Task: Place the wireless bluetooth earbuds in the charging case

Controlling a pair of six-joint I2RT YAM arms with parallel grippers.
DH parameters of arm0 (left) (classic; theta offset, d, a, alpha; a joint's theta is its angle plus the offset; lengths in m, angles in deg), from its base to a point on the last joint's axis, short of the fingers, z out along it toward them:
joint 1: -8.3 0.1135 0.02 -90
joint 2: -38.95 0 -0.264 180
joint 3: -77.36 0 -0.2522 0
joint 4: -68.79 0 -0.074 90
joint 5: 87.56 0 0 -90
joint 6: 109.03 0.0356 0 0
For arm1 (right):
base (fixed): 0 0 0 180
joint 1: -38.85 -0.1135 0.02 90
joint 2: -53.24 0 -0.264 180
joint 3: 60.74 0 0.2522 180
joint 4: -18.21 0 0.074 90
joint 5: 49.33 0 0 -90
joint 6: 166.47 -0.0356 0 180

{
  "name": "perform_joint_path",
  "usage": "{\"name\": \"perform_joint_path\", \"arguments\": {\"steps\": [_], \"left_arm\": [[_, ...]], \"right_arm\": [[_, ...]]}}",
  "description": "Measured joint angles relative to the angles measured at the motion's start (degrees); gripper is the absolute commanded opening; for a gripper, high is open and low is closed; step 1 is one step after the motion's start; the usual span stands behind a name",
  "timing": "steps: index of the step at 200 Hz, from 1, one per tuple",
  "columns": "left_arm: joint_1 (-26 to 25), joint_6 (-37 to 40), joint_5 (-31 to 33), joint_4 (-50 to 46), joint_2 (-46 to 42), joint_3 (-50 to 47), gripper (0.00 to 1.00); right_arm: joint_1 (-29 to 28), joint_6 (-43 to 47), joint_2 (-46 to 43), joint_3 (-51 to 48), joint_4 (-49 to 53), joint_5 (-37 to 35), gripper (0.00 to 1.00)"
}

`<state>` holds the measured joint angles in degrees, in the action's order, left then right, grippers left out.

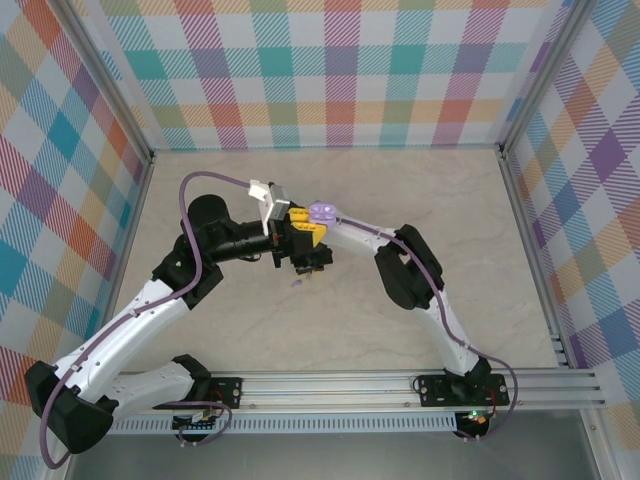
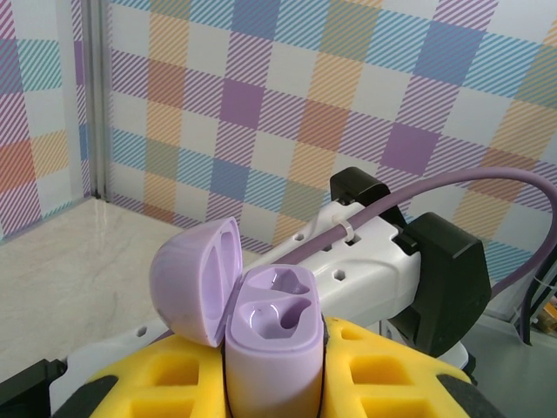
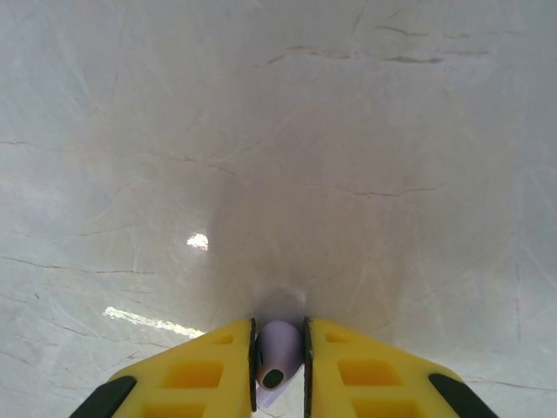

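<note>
Over marbled table (image 3: 278,131), found left claw (image 2: 274,387) clamping open charging case (image 2: 274,335), right claw (image 3: 278,376) closed on lilac earbud (image 3: 278,344). Judged earbud light, slick; best pinched across body.

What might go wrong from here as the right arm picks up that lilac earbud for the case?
1. The right gripper pinches the lilac earbud at its very fingertips, so it may slip or twist on lifting.
2. The charging case in the left gripper has small shaped wells; a twisted earbud may not seat.
3. In the top view the grippers sit close together and may bump.
</note>
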<state>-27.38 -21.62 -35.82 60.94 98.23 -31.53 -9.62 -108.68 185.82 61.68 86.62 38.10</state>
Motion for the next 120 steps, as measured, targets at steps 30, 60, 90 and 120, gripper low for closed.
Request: {"name": "perform_joint_path", "arguments": {"steps": [30,60,90,120], "left_arm": [[0.00,0.00,0.04,-0.24,0.04,0.00,0.15],[0.00,-0.04,0.04,-0.42,0.68,0.00,0.15],[0.00,-0.61,0.04,-0.42,1.66,0.00,0.15],[0.00,-0.81,0.02,-0.44,2.16,0.00,0.15]], "right_arm": [[1.86,0.76,-2.78,-4.59,-0.81,-0.09,0.18],[5.27,3.67,-5.79,-9.42,-0.94,-1.57,0.19],[8.24,7.82,-8.66,-13.62,-1.03,-2.62,0.19],[9.05,11.82,-9.40,-15.41,-1.16,-2.80,0.22]]}}
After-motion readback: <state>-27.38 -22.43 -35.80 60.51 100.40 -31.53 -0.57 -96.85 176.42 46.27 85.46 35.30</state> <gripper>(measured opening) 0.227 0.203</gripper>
